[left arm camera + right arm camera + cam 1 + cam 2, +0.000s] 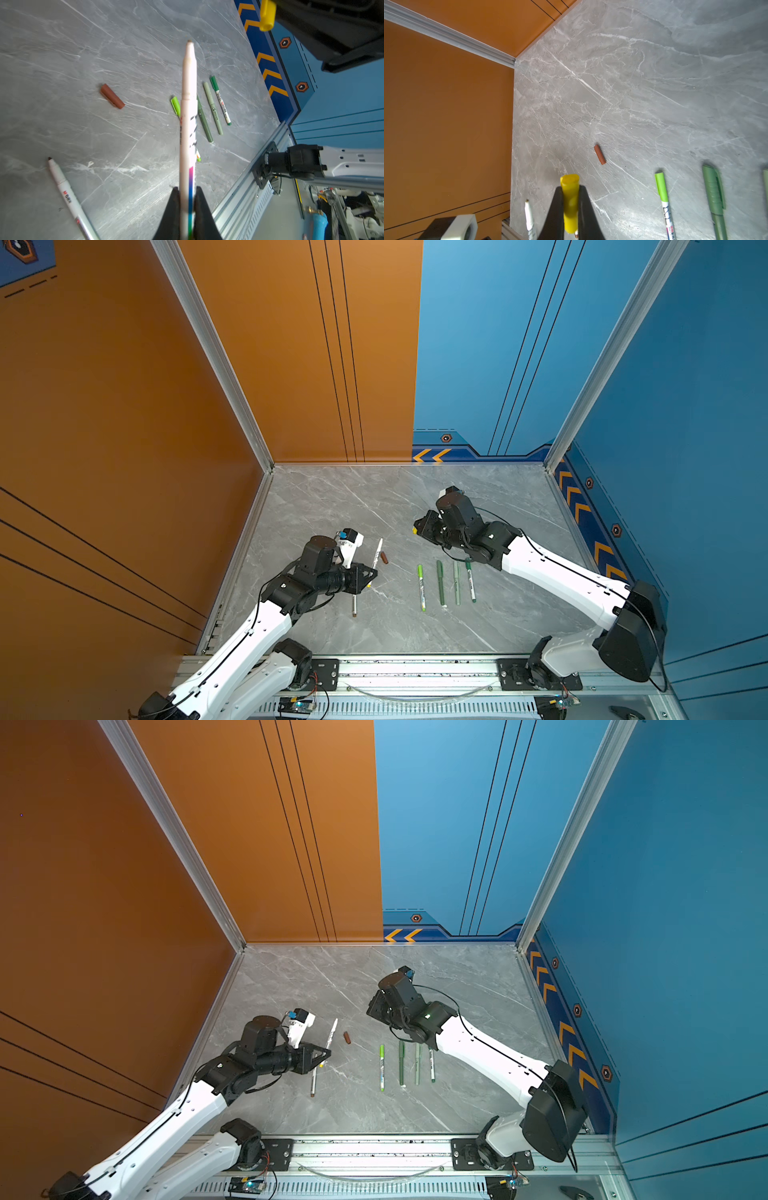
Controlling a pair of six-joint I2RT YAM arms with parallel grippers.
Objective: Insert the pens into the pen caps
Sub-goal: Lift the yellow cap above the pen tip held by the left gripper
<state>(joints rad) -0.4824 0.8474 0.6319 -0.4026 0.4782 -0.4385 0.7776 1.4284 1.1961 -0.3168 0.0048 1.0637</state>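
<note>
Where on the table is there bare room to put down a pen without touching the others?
The widest bare patch of the table lies between the back wall and the left hand and right hand. A second strip runs between the row of four pens and the front rail. It is crowded between the hands, around the brown cap.

R gripper [571,190] clamps yellow cap [570,209] btw its black jaws, cap end poking past the tips, w/ bare-tipped white pen [529,216] just beside one jaw, brown cap [599,154] lying apart on grey marble table [654,83], capped lime pen [663,199] & dark green pen [714,199] near each other.
</note>
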